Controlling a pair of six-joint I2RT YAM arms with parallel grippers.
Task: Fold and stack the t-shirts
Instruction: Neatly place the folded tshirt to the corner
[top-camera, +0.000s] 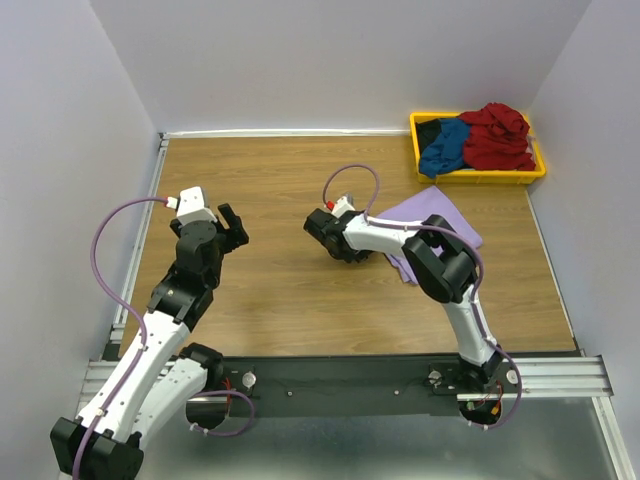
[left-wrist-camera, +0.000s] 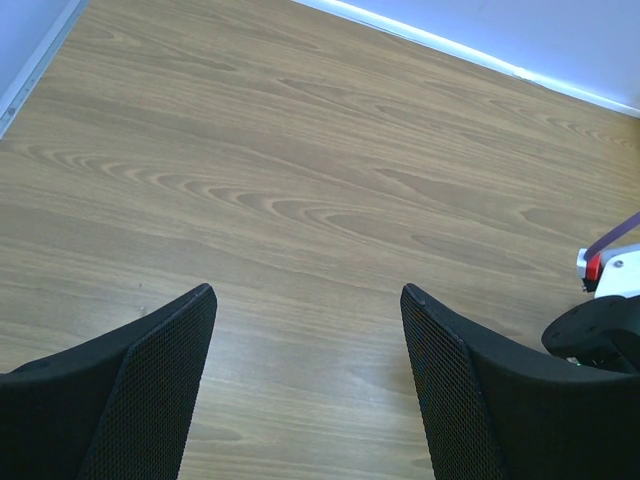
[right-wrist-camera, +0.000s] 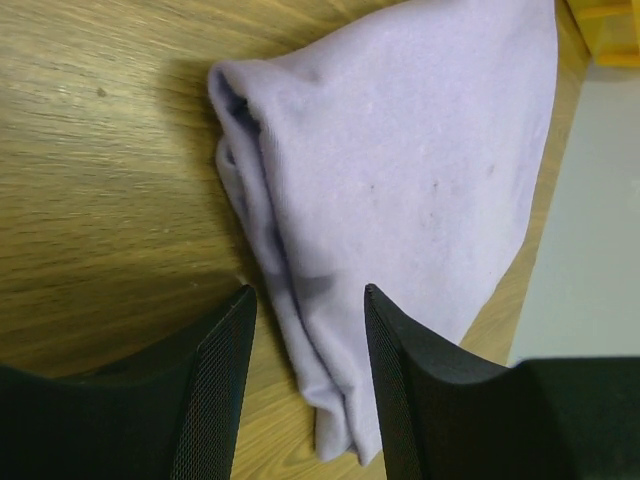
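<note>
One large lavender-purple cloth t-shirt (top-camera: 432, 207) lies folded into a broad, flat, roughly four-sided piece on the right half of the wooden bench (top-camera: 280, 300), just in front of the one yellow plastic bin (top-camera: 500, 177) that stands in the far right corner. In the right wrist view this shirt (right-wrist-camera: 420, 170) shows its layered folded edge turned toward the bare wood. Three more cloth colours sit heaped together in the bin: one dark red t-shirt (top-camera: 500, 135) on the right, one blue t-shirt (top-camera: 445, 148) left of it, and one black t-shirt (top-camera: 428, 130) at the far left corner. Whether the red heap is a single shirt cannot be told. That makes four colours of shirt, one on the bench and three in the bin. The right fingers (top-camera: 325, 230) hang low at the lavender shirt's left edge. Seen from the wrist, the two black mesh-faced fingers (right-wrist-camera: 215, 380) stand apart with the folded edge between them and nothing clamped. The left fingers (top-camera: 235, 226) hover well apart from all the shirts over the left half of the bench, spread wide (left-wrist-camera: 160, 380) above bare wood.
</note>
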